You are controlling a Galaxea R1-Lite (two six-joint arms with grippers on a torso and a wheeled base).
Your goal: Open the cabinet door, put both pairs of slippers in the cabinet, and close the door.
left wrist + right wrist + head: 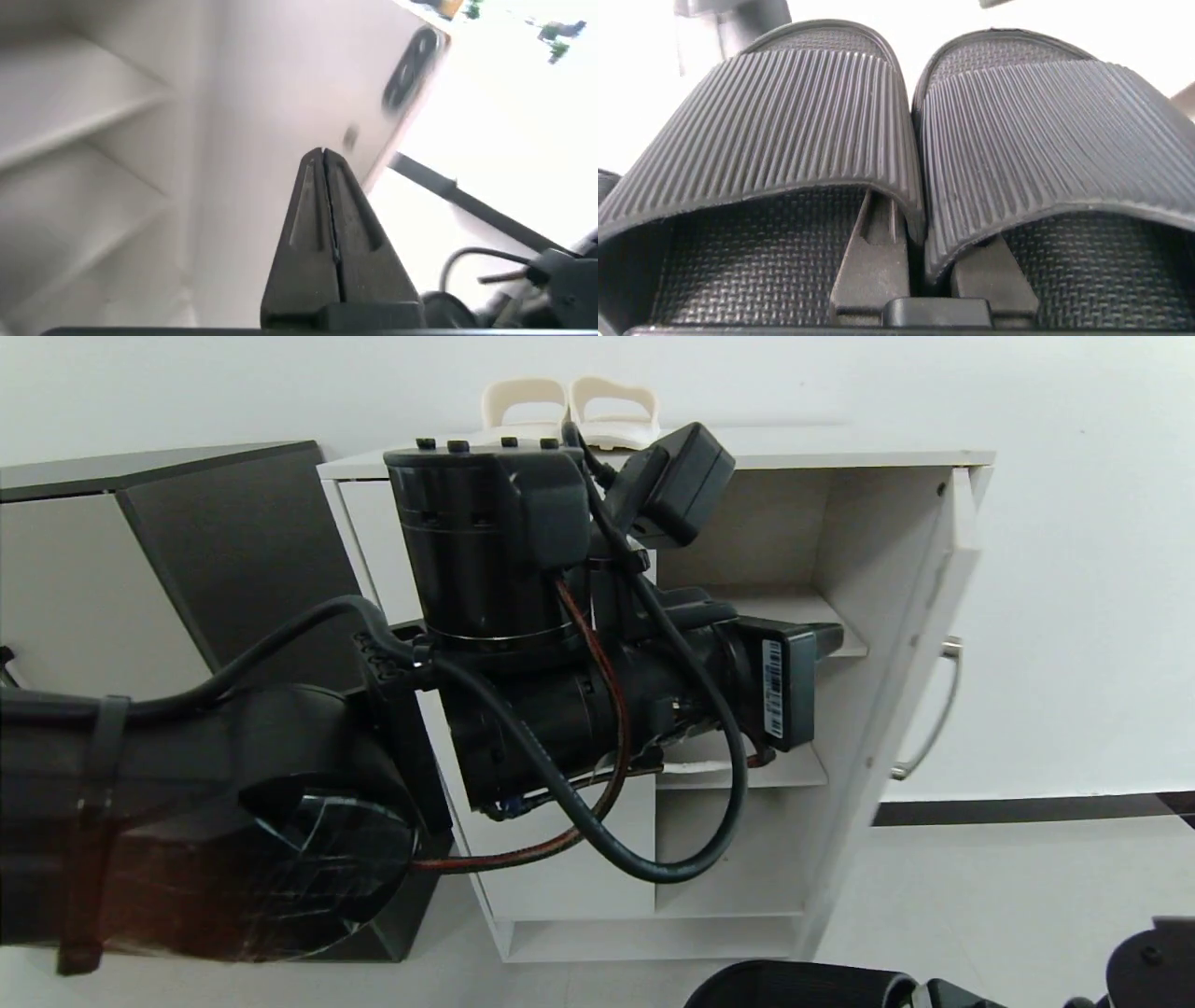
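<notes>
The white panel-board cabinet (868,551) stands open, with no slippers on its visible shelves (803,609). Its white door (920,644) hangs just beyond the closed, empty left end effector (323,159), which crowds the opening and could block an incoming pair or nudge the door. Cream slide slippers (571,406) rest above that end effector, on the cabinet top. The right end effector (926,266) pinches dark grey ribbed rubber slippers (813,121) by adjoining straps; one could slip free.

Left arm (233,784) enters from 9 o'clock, wrist at centre; left end effector (324,159) fingers pressed together. Right end effector (924,257) clamps dark slippers (1018,131).
</notes>
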